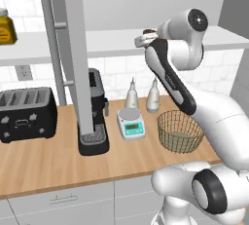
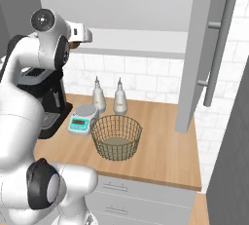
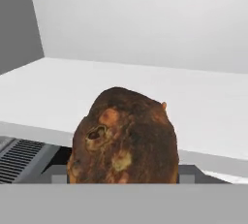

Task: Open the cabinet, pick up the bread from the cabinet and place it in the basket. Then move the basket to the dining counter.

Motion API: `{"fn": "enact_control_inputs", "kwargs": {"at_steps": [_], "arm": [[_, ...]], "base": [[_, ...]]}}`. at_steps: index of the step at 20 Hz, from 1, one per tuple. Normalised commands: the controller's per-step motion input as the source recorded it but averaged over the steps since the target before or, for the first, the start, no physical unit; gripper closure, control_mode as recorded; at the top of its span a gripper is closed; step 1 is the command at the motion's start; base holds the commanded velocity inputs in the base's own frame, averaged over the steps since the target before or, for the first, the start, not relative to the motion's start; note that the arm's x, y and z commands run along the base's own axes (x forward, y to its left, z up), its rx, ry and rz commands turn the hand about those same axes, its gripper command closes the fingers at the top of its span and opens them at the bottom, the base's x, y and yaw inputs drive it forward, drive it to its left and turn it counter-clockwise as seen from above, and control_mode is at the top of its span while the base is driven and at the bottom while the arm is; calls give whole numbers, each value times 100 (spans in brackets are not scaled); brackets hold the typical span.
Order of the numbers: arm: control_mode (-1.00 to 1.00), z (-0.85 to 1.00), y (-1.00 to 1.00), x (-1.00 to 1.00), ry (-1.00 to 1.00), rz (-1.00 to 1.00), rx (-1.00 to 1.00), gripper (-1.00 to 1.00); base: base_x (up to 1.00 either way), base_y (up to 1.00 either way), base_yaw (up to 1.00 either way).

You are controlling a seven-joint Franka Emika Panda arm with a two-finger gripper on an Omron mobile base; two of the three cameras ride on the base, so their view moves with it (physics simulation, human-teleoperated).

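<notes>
Rough, crusty brown bread (image 3: 123, 138) right before me, in my gripper by my matt pale shelf (image 3: 145, 92); below, thin gold wire basket (image 1: 180, 131) on smooth wood worktop (image 1: 53, 163).

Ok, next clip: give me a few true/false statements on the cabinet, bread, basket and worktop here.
1. The cabinet doors stand open. True.
2. The bread already lies in the basket. False: it is up at the shelf's front edge, held in the gripper.
3. The basket sits on the wood worktop. True.
4. The small scale is inside the basket. False: it sits beside it.
5. A toaster stands on the worktop. True.
</notes>
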Motion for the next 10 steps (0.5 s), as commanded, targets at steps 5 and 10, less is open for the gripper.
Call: {"fn": "enact_control_inputs", "kwargs": {"at_steps": [5, 10], "arm": [[-100, 4, -46, -100, 13, 0, 0, 100], [-100, -19, -34, -100, 2, -1, 0, 100]], "base": [[0, 0, 0], [0, 0, 0]]}}
